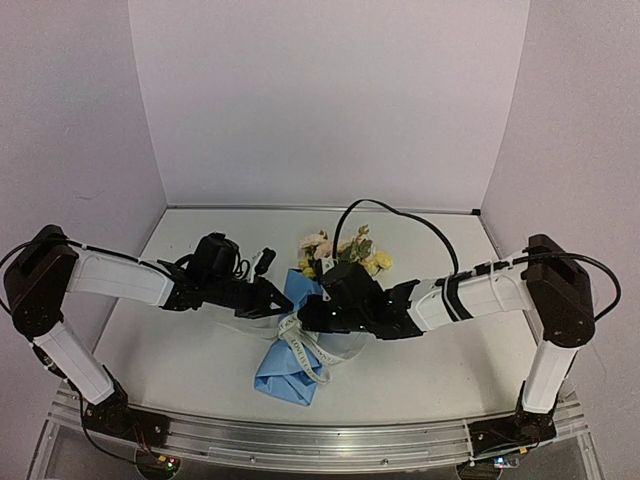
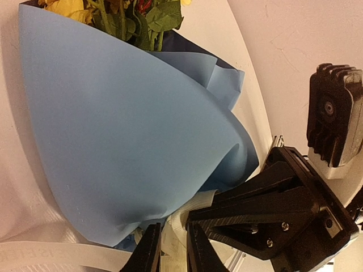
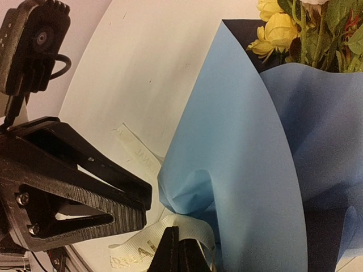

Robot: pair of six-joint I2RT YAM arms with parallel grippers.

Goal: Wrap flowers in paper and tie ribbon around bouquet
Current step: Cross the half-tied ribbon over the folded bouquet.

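The bouquet lies mid-table: the flowers [image 1: 340,250] top a light blue paper [image 1: 290,372] cone. The cream ribbon [image 1: 300,345] crosses the cone's narrow part. My left gripper [image 1: 278,300] sits at the cone's left side. In the left wrist view, the left gripper [image 2: 173,249] stands slightly open, the ribbon [image 2: 170,238] loose between its fingers, under the paper [image 2: 125,124]. My right gripper [image 1: 312,318] meets it from the right. In the right wrist view, the right gripper [image 3: 180,238] is shut on a ribbon [image 3: 127,252] loop beneath the paper [image 3: 249,158], with yellow flowers [image 3: 281,31] above.
The white table [image 1: 450,370] is boxed in by pale walls at the back and sides. A black cable [image 1: 400,215] arches over the right arm in front of the flowers. A metal rail [image 1: 320,440] runs along the near edge. The two grippers almost touch at the cone.
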